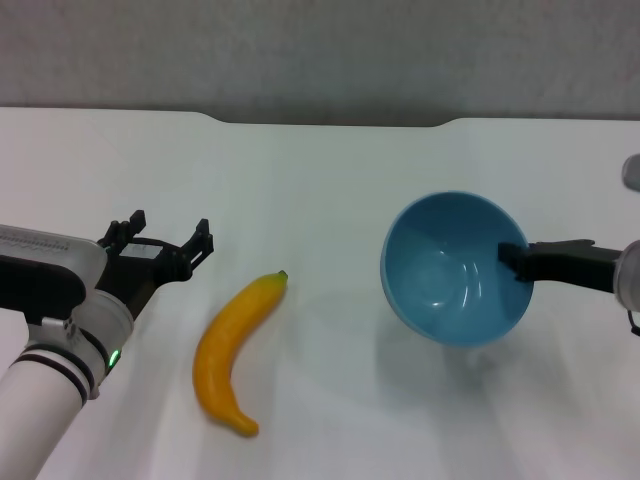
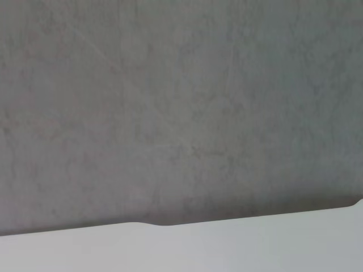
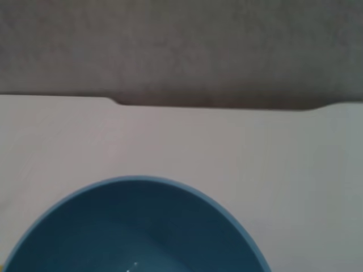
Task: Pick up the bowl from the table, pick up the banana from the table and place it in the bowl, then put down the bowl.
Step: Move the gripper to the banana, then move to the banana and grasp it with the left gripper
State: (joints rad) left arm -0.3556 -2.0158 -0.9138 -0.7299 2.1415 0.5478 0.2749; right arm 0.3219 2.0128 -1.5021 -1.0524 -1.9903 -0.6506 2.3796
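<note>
The light-blue bowl (image 1: 450,272) is on the right in the head view, tilted with its opening toward me and held a little above the white table (image 1: 330,180), with its shadow below it. My right gripper (image 1: 512,260) is shut on the bowl's right rim. The bowl's inside also fills the lower part of the right wrist view (image 3: 136,226). The yellow-orange banana (image 1: 232,352) lies on the table left of centre, its green stem tip pointing to the back. My left gripper (image 1: 170,230) is open and empty, just left of the banana's stem end. The left wrist view shows neither object.
The table's dark notched rear edge (image 1: 330,122) runs along the back, with a grey wall (image 1: 320,50) behind it. The left wrist view shows only the wall (image 2: 181,102) and a strip of table (image 2: 227,243).
</note>
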